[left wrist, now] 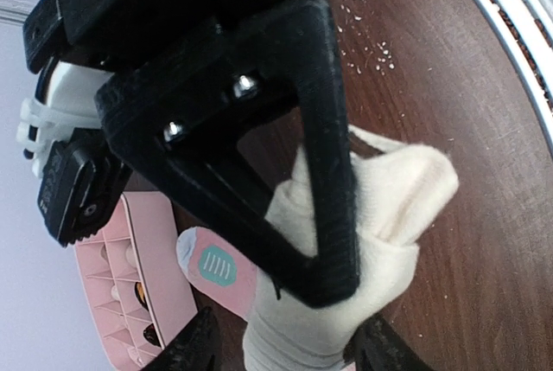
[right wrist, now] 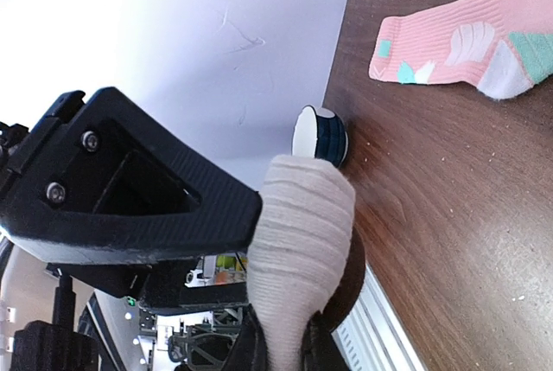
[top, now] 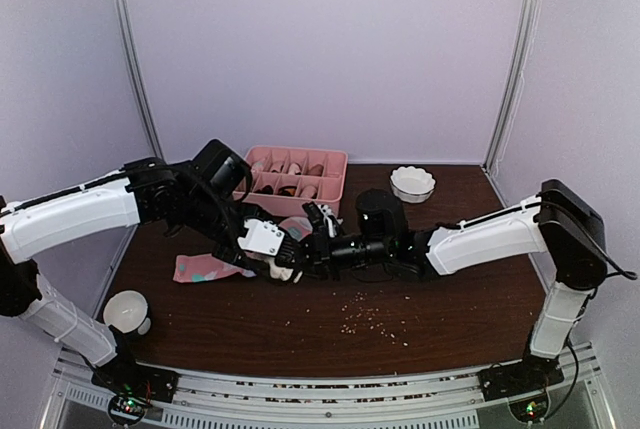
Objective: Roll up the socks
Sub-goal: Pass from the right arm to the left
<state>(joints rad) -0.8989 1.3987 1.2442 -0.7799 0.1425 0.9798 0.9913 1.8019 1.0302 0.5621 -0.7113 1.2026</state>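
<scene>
The cream sock [left wrist: 393, 202] is held bunched above the brown table between my two grippers, and it also shows in the top view [top: 284, 269]. My right gripper [right wrist: 285, 349] is shut on its ribbed part [right wrist: 302, 233]; in the top view this gripper [top: 302, 249] reaches in from the right. My left gripper [left wrist: 289, 347] is open and straddles the same sock, with a gap at one finger; it meets the right gripper in the top view [top: 270, 247]. The pink sock with teal patches [top: 200, 267] lies flat to the left, and it shows in both wrist views [right wrist: 467, 47] [left wrist: 216, 263].
A pink divided tray [top: 297, 156] stands at the back, also seen in the left wrist view [left wrist: 112, 276]. A white bowl [top: 412, 183] sits back right. A white cup [top: 127, 311] stands front left. Crumbs [top: 375, 314] are scattered near the front edge.
</scene>
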